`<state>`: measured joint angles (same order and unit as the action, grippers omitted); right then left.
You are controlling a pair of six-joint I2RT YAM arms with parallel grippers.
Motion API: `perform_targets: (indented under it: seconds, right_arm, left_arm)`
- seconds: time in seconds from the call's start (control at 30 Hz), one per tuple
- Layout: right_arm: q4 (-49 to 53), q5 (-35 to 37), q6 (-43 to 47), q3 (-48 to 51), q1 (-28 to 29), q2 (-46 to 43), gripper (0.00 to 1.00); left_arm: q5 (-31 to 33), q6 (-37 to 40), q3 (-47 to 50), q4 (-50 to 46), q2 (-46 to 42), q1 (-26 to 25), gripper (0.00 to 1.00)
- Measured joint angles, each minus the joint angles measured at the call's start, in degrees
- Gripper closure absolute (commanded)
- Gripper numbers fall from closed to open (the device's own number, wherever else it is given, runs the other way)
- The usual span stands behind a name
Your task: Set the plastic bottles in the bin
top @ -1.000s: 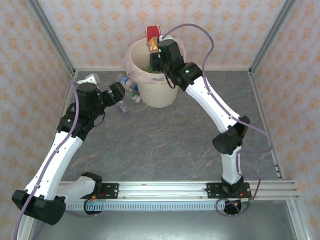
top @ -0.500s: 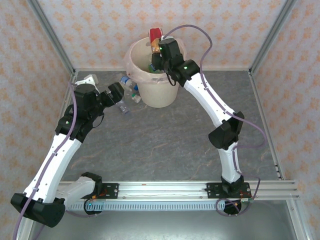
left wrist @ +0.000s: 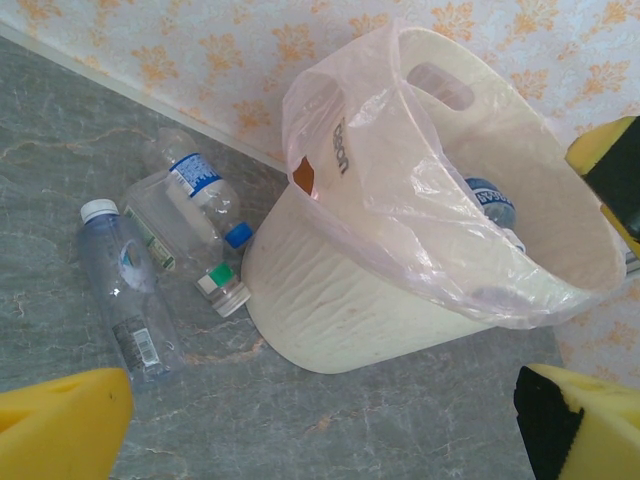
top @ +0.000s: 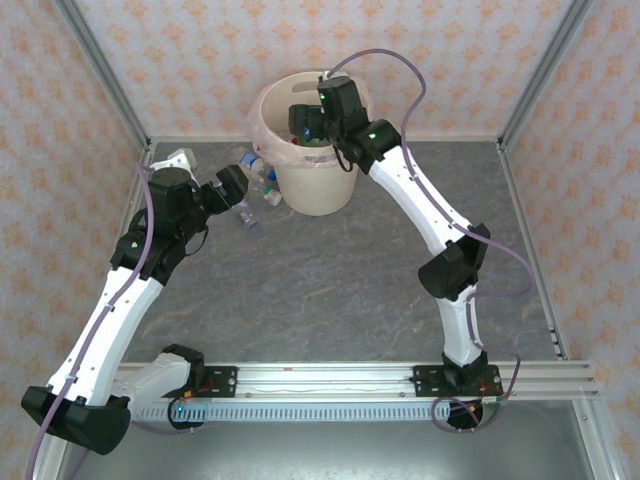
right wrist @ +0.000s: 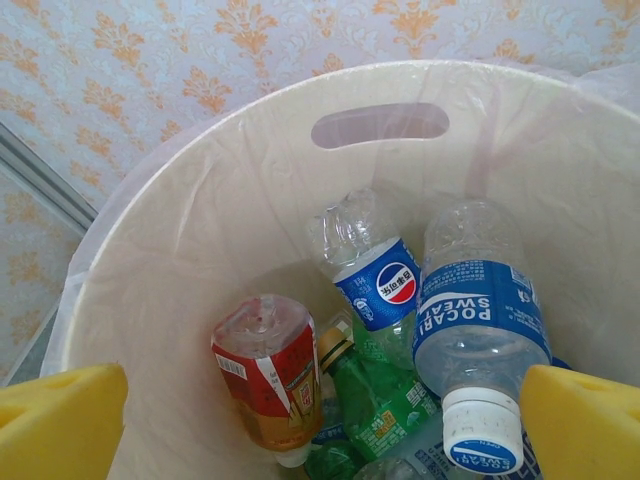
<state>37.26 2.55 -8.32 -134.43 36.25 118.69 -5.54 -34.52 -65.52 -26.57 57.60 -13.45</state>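
Green bottle (right wrist: 385, 400) half buried under blue-label bottle (right wrist: 478, 330); right claw (right wrist: 320, 425) cropped to yellow corners; bin (right wrist: 180, 230) near rim off-frame; worktop bottles (top: 264, 186) tiny from above, labels unreadable.

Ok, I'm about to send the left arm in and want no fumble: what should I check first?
1. Left tool open and empty: ok.
2. Right tool open and empty above the bin: ok.
3. Red-labelled bottle lying inside the bin: ok.
4. All bottles binned: not ok; white-capped bottle, green-capped bottle and blue-capped bottle lie on the table beside it.
5. Bin upright: ok.
6. Bottles hidden behind the bin: cannot tell.
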Motion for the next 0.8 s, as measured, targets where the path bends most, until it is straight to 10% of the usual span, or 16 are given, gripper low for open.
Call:
perform_targets:
  seconds: [0.8]
  right_arm:
    - [-7.5,-1.5,-3.5,25.8,1.2,-24.7,0.0]
  left_arm:
    - [1.5,-4.3,4.6,1.6,15.5,2.2,0.11]
